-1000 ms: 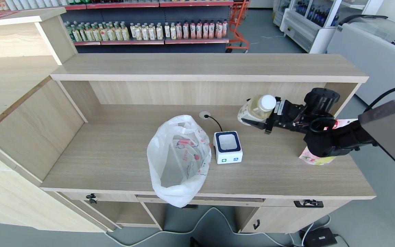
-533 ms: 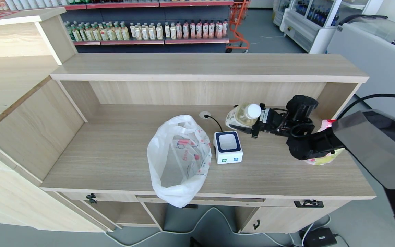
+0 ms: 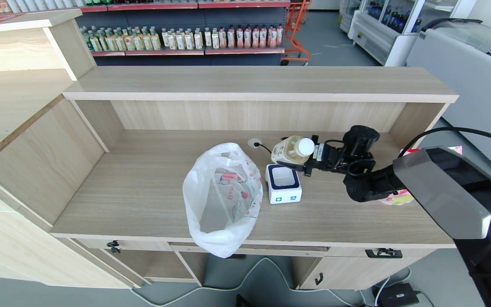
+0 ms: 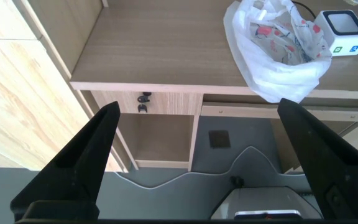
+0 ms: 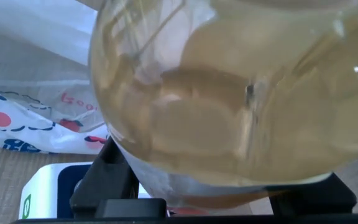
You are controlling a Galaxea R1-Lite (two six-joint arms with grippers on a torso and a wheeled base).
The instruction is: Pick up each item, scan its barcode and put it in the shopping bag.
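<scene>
The right fingers (image 5: 107,180), clamped on the pale bottle (image 3: 289,150), have carried it leftward over the surface (image 3: 143,192) to the far edge of the scanner (image 3: 283,184) (shopping bag (image 3: 222,196) just beside it), while the left fingers (image 4: 79,168) gape wide, holding nothing.

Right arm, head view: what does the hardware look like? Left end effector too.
Right arm: grey angular shell on the forearm, black rounded wrist joints, a black cylindrical housing, a thin black cable looping over it. Black right end effector with a white label at its base. The left end effector: two flat, black, wedge-shaped fingers.
</scene>
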